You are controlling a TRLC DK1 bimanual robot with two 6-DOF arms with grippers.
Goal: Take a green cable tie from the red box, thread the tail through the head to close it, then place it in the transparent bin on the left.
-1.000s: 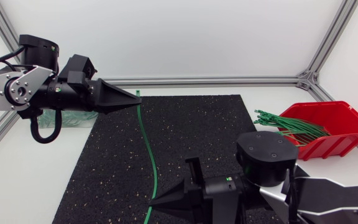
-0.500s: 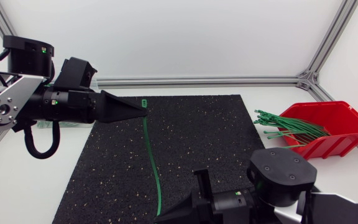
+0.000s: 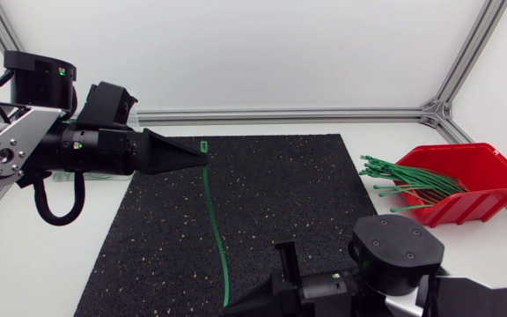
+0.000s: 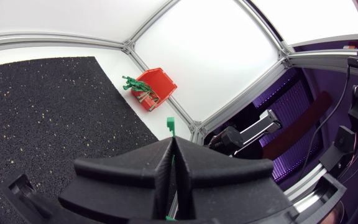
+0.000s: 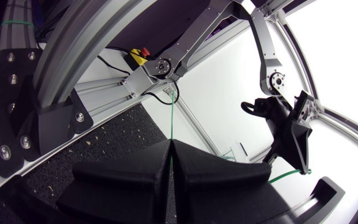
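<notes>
A single green cable tie (image 3: pixel 215 220) stretches over the black mat (image 3: pixel 280 202), held at both ends. My left gripper (image 3: pixel 202 155) is shut on it just below its square head (image 3: pixel 203 145). In the left wrist view the head (image 4: pixel 170 123) pokes out past the closed fingertips (image 4: pixel 166 144). At the table's front edge my right gripper (image 3: pixel 229 308) is shut on the tail. The strap (image 5: pixel 172 115) runs out ahead of that gripper (image 5: pixel 170 144). The red box (image 3: pixel 469 180) at the right holds several green ties (image 3: pixel 407 180). My left arm hides most of the transparent bin.
The aluminium frame rail (image 3: pixel 324 114) runs along the back of the table. White tabletop (image 3: pixel 86 255) lies left of the mat. The red box (image 4: pixel 156 88) shows far ahead of the left gripper, beyond the mat (image 4: pixel 48 112).
Over the last second my left gripper shifted right with the tie's head, and my right arm drew back toward the front edge with the tail. Both have kept still in the last half second.
</notes>
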